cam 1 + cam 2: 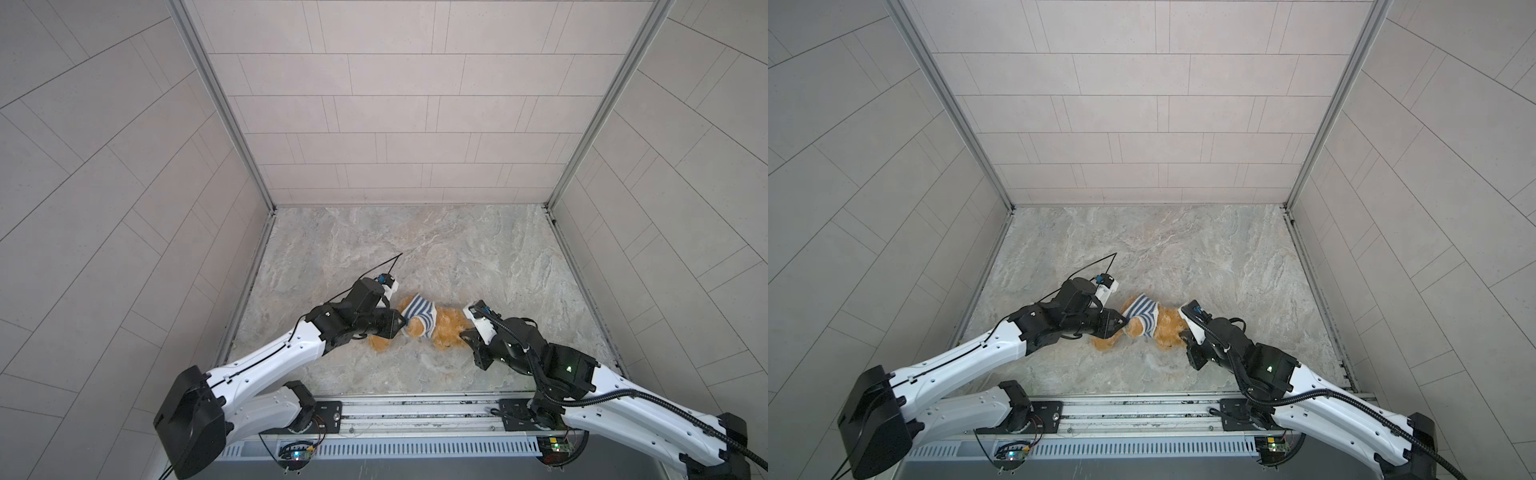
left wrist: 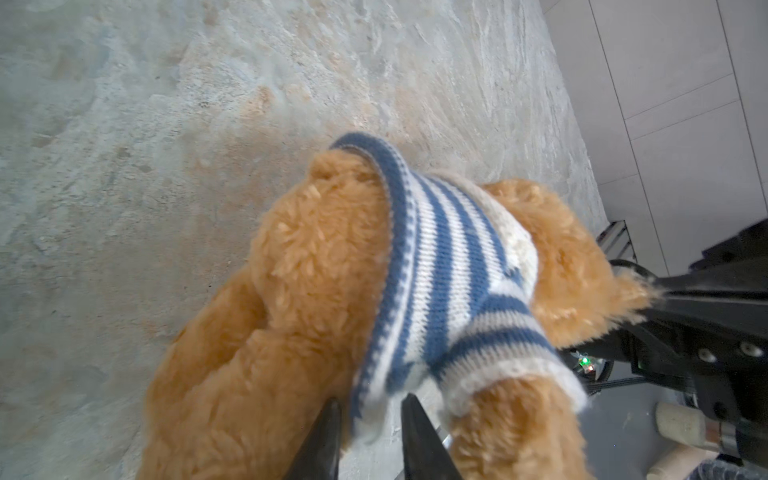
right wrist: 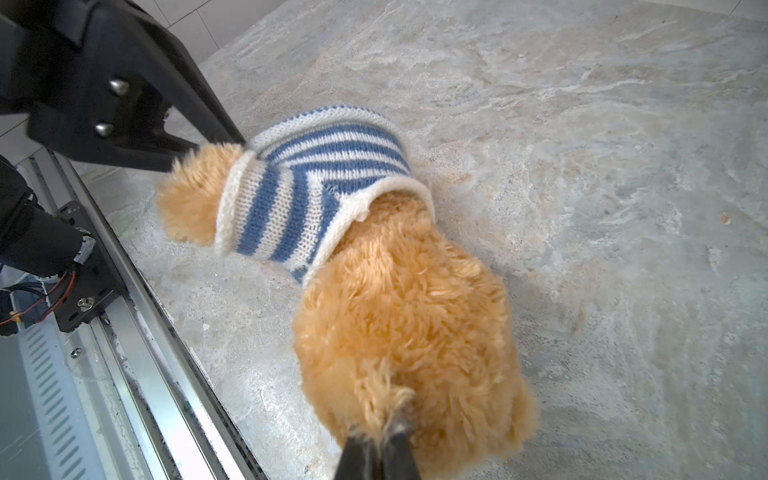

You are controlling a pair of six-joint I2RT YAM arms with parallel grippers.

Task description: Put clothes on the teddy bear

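The golden-brown teddy bear (image 1: 446, 330) (image 1: 1169, 328) lies on its side on the marbled table, near the front. A blue-and-white striped shirt (image 1: 417, 313) (image 1: 1142, 313) covers its torso, and one arm pokes out of a sleeve (image 3: 257, 208). My left gripper (image 1: 404, 323) (image 2: 372, 400) is open at the shirt's lower hem. The blurred hem (image 2: 374, 399) hangs loose between its fingertips. My right gripper (image 1: 461, 332) (image 3: 380, 432) is shut on a tuft of fur at the teddy bear's (image 3: 407, 316) other end, beyond the shirt's neck opening. The face is hidden.
Tiled walls close the table on the left, back and right. A metal rail (image 1: 415, 411) carrying both arm bases runs along the front edge, close to the teddy bear. Bare marbled table (image 1: 415, 249) stretches behind it.
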